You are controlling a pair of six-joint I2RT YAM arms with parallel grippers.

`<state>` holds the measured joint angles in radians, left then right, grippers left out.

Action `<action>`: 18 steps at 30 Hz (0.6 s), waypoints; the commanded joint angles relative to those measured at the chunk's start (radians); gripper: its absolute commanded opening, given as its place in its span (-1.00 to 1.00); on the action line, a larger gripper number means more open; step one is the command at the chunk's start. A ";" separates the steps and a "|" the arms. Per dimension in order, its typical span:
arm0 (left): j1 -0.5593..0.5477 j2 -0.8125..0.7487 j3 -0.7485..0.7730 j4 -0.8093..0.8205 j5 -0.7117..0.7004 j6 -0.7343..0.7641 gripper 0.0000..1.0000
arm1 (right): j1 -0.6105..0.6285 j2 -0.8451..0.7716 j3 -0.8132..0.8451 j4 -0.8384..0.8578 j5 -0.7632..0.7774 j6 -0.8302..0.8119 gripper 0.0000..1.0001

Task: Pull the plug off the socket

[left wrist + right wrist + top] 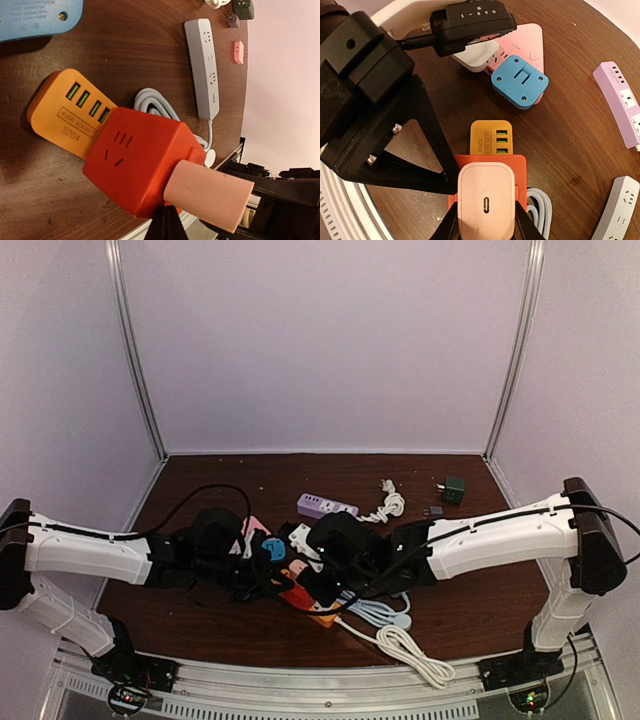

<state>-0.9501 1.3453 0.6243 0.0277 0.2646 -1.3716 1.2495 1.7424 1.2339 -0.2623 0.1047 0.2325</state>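
While the salmon-pink rectangular charger plug [485, 200] sits flush against one face of the red cube-shaped power socket [521, 167], with no prongs showing, the step in hand is judged to be the grip that comes before the pull; nothing of the extraction itself is done yet. The right hand [486, 224] is seen partly closed, its 2 black fingers [449, 225] pinching the plug by its opposite sides, close to the end that carries the oval port. The left hand [162, 226] is pressed together on nothing, and its tip is set at the lower edge of the red cube, apparently as a brace, though actual contact cannot be confirmed. The cube is found above the dark brown wooden tabletop [570, 150], covering part of the orange USB charging block [490, 136], with a coiled white cable [150, 102] just behind it. For the next move, a straight pull along the plug's own axis, away from the socket face, is called for, with the pinch firm and the cube held back. Because the cube is not fixed to the tabletop, it would probably be dragged along otherwise, and a tilted pull could bind the prongs.
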 commanded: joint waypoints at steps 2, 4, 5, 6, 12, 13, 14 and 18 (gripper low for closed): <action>0.008 0.057 -0.029 -0.197 -0.101 -0.009 -1.00 | 0.007 -0.110 0.010 0.121 0.012 -0.027 -0.76; 0.008 0.057 -0.026 -0.198 -0.101 -0.010 -1.00 | 0.008 -0.110 0.008 0.123 0.008 -0.028 -0.77; 0.008 0.058 -0.024 -0.202 -0.102 -0.010 -1.00 | 0.009 -0.109 0.007 0.125 0.009 -0.031 -0.77; 0.008 0.058 -0.023 -0.203 -0.102 -0.010 -1.00 | 0.011 -0.111 0.007 0.127 0.009 -0.034 -0.77; 0.008 0.051 -0.005 -0.209 -0.103 0.003 -1.00 | -0.005 -0.107 0.020 0.070 0.075 -0.004 -0.79; 0.008 0.045 0.002 -0.210 -0.105 0.011 -1.00 | -0.020 -0.119 0.012 0.065 0.069 0.011 -0.80; 0.008 0.039 0.011 -0.213 -0.109 0.021 -1.00 | -0.036 -0.136 -0.003 0.067 0.055 0.024 -0.80; 0.008 0.021 0.067 -0.224 -0.115 0.075 -1.00 | -0.108 -0.208 -0.070 0.072 0.032 0.057 -0.80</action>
<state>-0.9482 1.3525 0.6689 -0.0349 0.2131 -1.3613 1.2064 1.6157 1.2125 -0.1722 0.1287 0.2417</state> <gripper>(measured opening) 0.006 0.288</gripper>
